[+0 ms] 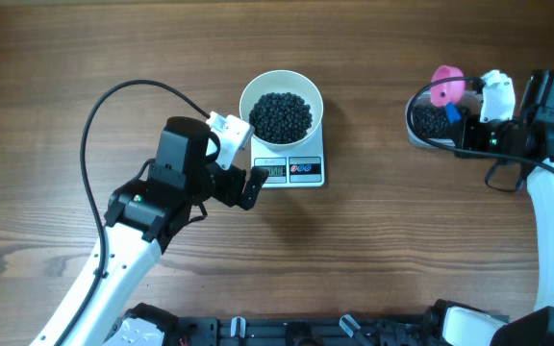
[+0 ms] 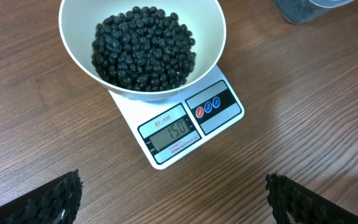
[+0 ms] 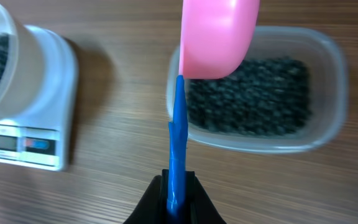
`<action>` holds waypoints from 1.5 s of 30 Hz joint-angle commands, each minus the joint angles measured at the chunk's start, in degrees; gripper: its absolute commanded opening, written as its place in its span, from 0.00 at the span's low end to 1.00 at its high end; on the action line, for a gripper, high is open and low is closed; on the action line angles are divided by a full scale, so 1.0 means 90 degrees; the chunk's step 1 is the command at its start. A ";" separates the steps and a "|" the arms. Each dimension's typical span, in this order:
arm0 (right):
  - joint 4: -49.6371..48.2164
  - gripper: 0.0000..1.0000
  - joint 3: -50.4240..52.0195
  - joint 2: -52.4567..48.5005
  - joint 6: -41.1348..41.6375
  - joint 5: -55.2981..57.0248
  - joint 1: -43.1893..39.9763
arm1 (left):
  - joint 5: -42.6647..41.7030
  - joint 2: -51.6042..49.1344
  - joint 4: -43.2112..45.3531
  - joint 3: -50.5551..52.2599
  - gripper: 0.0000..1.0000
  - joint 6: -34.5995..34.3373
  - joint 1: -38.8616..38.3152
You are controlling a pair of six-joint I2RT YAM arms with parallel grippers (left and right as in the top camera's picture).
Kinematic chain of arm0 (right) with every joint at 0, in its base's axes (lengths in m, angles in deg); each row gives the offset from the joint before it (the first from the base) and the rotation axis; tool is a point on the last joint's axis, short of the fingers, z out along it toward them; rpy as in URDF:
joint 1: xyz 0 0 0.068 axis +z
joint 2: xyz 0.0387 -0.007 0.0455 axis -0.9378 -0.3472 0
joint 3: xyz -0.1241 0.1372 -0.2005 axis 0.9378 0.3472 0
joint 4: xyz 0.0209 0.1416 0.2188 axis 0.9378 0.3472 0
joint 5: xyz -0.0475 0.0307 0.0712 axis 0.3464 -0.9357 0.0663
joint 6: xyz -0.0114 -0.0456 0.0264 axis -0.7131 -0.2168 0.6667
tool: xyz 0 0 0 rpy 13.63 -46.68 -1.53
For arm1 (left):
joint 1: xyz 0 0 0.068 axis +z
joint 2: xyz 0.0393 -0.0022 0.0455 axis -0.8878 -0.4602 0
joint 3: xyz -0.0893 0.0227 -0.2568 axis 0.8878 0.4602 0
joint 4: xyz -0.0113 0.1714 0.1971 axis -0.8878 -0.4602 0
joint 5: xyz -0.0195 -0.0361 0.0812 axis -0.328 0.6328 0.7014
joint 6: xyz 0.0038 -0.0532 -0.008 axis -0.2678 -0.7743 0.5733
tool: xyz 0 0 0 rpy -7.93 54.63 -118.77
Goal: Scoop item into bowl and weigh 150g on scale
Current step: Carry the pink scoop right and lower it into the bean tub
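The white bowl [image 1: 250, 96] is seen seated squarely on the white kitchen scale [image 1: 306, 170], near the middle of the wooden table [image 1: 373, 259], and a glossy heap of black beans [image 1: 280, 117] is held inside it, well below the rim. In the left wrist view the grey display [image 2: 176, 130] is read as 150, with three round buttons [image 2: 207, 107], one red and two blue, set just beside it on the front edge. The left gripper [image 1: 243, 159] is parked just to the left of the scale's front corner, its jaws spread wide with nothing between them; only bare wood is framed between the two ribbed black fingertips [image 2: 61, 199]. Neither the bowl nor the scale is touched by it. Over on the right side of the table, well apart from the scale, a clear plastic tub [image 1: 416, 120] is found, and more of the same dark beans are seen lying in it. The right gripper [image 3: 179, 193] is clamped tight on the blue handle [image 3: 178, 137] of a pink scoop [image 3: 219, 37], and the scoop's cup is held over the far rim of the tub. Whether anything is carried in the scoop cannot be told, since its cup is shown only from outside or too small.
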 commanded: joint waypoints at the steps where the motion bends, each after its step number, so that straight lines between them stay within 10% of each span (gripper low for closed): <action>1: 0.0039 0.04 -0.0117 0.0121 -0.0731 0.0852 -0.0019 | -0.0056 -0.0049 -0.0002 0.0029 1.00 0.0073 -0.0022; 13: -0.0396 0.04 0.0036 -0.0384 -0.1695 0.2443 -0.0007 | -0.0056 -0.0049 -0.0002 0.0029 1.00 0.0073 -0.0022; 33: 0.0100 0.07 0.0036 -0.0714 -0.1659 0.1600 0.0129 | -0.0056 -0.0049 -0.0002 0.0029 1.00 0.0073 -0.0022; 38: 0.0100 0.22 0.0036 -0.0869 -0.1234 0.1559 0.0129 | -0.0056 -0.0049 -0.0005 0.0029 1.00 0.0073 -0.0022; 43: 0.0095 0.97 0.0036 -0.0879 -0.0957 0.1562 0.0129 | -0.0056 -0.0049 -0.0005 0.0029 1.00 0.0073 -0.0022; 45: 0.0097 1.00 0.0034 -0.0877 -0.0702 0.1562 0.0129 | -0.0056 -0.0049 -0.0005 0.0029 1.00 0.0073 -0.0022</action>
